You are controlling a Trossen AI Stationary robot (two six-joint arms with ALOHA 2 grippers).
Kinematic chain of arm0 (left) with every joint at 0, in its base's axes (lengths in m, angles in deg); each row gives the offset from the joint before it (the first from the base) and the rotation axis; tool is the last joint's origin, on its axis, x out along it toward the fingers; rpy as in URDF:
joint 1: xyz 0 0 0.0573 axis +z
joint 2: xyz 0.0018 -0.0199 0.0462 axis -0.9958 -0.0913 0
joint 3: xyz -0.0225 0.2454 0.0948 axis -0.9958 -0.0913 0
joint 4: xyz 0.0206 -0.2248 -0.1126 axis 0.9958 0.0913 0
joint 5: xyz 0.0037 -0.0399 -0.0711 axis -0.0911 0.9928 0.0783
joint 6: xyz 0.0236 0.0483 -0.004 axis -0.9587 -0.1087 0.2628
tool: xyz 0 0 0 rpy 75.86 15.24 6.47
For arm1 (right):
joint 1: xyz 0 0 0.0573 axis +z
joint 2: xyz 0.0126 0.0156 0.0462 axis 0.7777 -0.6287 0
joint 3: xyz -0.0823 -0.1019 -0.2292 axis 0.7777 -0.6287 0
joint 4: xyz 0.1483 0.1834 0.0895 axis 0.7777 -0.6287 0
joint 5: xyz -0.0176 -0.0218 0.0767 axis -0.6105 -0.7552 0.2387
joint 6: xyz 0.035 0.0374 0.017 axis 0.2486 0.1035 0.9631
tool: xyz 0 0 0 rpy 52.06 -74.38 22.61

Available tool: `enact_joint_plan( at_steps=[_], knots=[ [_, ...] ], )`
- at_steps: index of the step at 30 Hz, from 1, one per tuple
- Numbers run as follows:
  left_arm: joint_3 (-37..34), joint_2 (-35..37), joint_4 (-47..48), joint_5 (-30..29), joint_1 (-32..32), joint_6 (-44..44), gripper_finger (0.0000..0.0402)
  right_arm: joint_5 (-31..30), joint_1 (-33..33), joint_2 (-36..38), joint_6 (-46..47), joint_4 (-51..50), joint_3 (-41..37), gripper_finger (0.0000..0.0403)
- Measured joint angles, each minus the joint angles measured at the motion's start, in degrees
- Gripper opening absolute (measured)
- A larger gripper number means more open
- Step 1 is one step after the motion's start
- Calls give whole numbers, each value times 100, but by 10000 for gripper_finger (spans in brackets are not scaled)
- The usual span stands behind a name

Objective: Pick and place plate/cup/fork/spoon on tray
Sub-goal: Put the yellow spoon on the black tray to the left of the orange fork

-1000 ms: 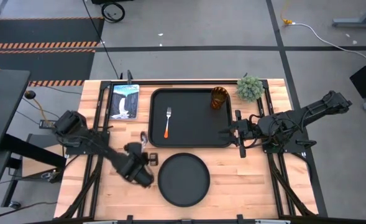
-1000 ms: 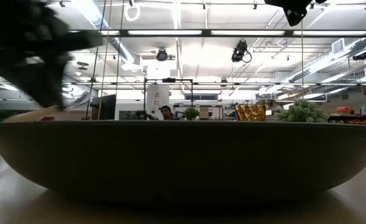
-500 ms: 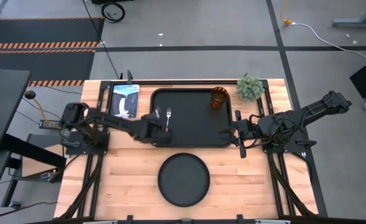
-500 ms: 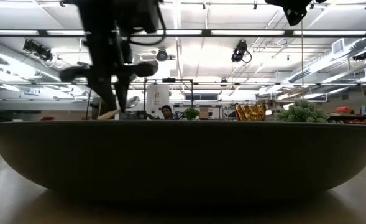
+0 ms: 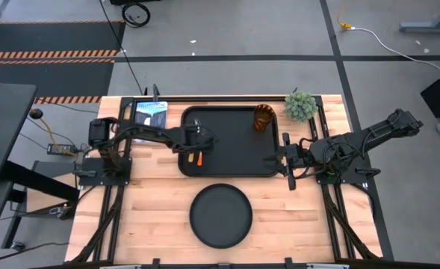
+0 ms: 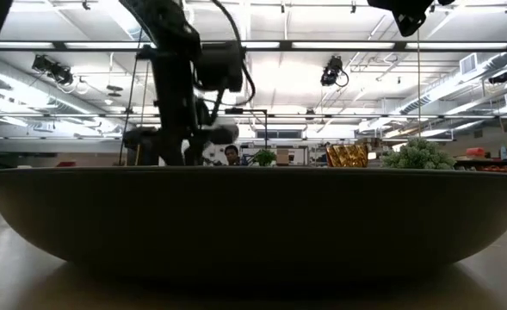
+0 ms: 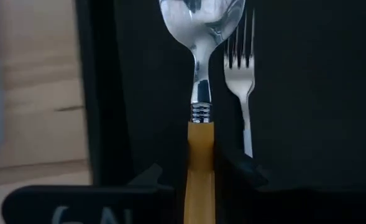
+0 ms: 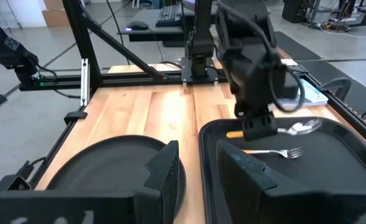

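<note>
My left gripper (image 5: 196, 147) is over the left part of the black tray (image 5: 238, 142), shut on the yellow-handled spoon (image 7: 199, 74). The spoon's silver bowl (image 8: 299, 128) points toward the tray's far side. The fork (image 7: 242, 56) lies flat on the tray floor right beside the spoon. The amber cup (image 5: 263, 117) stands in the tray's far right corner. The round black plate (image 5: 220, 215) rests on the table in front of the tray. My right gripper (image 5: 281, 158) waits, open, at the tray's right edge. My left gripper pinches the spoon's yellow handle (image 7: 200, 177) between its two fingers, a little behind the metal collar. The fingers (image 8: 260, 126) come from above and lie across the handle. The spoon sits level and low over the tray; whether it touches the floor, I cannot tell.
A small green plant (image 5: 301, 105) stands at the far right, beside the cup. A blue-white picture card (image 5: 151, 116) lies left of the tray. Bare wood lies on both sides of the plate. In the low view the plate's rim (image 6: 253, 224) fills the foreground.
My left gripper has swung from beside the plate toward the far edge and the right, onto the tray's left part, and then gone down. The spoon has come with it and now lies parallel to the fork. My right arm has kept still.
</note>
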Motion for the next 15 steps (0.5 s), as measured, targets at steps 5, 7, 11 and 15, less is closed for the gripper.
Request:
enact_joint_plan(
  at_steps=[5,7,11,15],
  knots=[
    [0,-295,-119,347,153,-106,77,-2,1,2,-11,25,-1,116],
    [0,-347,-213,365,184,-113,79,0,1,0,-13,6,-1,116],
    [0,-341,-216,232,194,-113,96,-1,3,0,-13,-3,-1,116],
    [0,-338,-185,265,220,-106,124,2,6,0,-13,12,-1,116]
  ],
)
